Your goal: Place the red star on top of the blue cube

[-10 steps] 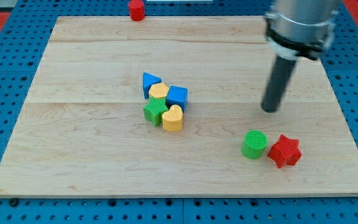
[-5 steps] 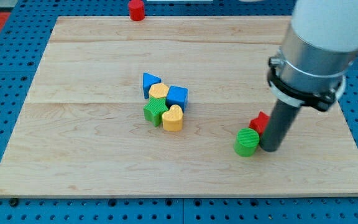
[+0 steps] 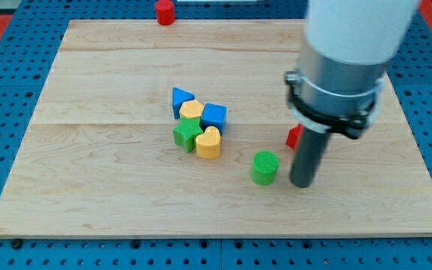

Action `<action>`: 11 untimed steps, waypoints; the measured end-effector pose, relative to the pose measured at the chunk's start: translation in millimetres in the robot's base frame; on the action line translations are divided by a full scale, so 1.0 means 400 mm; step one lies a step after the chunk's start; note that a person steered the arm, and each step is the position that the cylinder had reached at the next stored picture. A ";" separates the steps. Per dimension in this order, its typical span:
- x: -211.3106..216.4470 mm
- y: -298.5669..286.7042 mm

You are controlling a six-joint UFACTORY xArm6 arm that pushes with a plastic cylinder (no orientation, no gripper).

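My tip [image 3: 302, 183] rests on the board right of centre, just right of a green cylinder [image 3: 264, 166]. The red star [image 3: 294, 137] is mostly hidden behind the rod; only a red corner shows at the rod's left side, above the tip. The blue cube [image 3: 214, 116] sits in a cluster at the board's centre, well to the left of the tip. It touches a yellow hexagon-like block [image 3: 192, 110] and stands just above a yellow heart [image 3: 208, 142].
The cluster also holds a blue triangle [image 3: 181, 99] and a green block [image 3: 187, 134]. A red cylinder [image 3: 164, 12] stands at the board's top edge. The wooden board [image 3: 88, 180] lies on a blue pegboard.
My tip moved toward the board's near edge then left, sweeping the green cylinder and the red star leftward. The star has gone from right of the cylinder to behind the rod. The cluster has not moved.
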State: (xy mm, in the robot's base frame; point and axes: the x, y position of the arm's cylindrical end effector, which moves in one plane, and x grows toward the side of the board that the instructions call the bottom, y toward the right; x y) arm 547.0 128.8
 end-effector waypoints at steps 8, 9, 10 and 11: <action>-0.253 -0.187; -0.299 -0.232; -0.316 -0.171; -0.363 -0.103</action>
State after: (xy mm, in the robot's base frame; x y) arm 401.8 87.7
